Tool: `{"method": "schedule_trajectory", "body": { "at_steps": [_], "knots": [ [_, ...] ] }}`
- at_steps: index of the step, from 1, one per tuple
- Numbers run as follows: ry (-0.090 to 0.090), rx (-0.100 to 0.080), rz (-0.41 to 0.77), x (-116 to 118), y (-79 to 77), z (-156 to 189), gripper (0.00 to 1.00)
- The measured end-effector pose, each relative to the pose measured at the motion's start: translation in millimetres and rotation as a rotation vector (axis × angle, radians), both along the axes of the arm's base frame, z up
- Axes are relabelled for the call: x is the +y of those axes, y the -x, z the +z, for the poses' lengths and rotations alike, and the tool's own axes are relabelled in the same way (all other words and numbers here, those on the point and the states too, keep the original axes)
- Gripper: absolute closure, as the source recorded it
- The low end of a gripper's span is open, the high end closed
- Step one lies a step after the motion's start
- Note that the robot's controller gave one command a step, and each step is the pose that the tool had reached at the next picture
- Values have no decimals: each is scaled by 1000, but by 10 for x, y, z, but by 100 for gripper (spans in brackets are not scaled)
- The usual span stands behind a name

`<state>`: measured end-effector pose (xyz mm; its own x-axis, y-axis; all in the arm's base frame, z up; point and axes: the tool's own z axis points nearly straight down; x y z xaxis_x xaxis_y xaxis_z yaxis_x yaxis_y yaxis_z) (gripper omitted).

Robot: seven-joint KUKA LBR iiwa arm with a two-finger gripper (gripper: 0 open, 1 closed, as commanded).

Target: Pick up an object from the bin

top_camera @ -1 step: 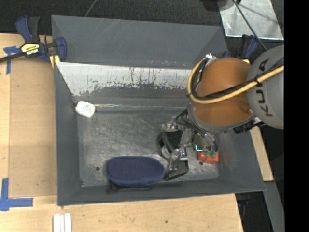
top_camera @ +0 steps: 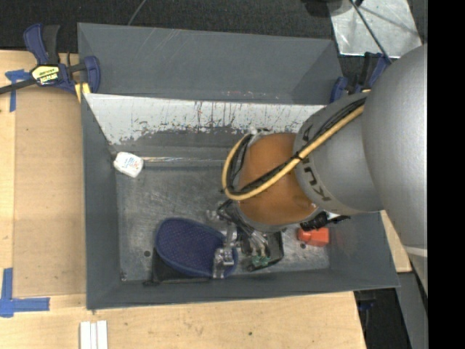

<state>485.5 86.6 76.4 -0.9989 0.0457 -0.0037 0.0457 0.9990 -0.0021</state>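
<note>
Dark blue oval object lies at about 6 o'clock on the floor of the bin, its lower edge close to the near wall. We see the gripper low at the oval's 3 o'clock edge, touching or just beside it. We cannot tell whether it is spread or closed. A red block sits at 4 o'clock near the right wall. A small white piece lies at 10 o'clock, with open floor between it and the oval.
</note>
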Motion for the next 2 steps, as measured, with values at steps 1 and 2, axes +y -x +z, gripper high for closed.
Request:
{"method": "schedule_trajectory", "body": {
  "at_steps": [1,2],
  "knots": [
    [-2,0,-1,-2,-3,28,100],
    [-1,-8,255,-228,-345,1734,100]
  ]
}}
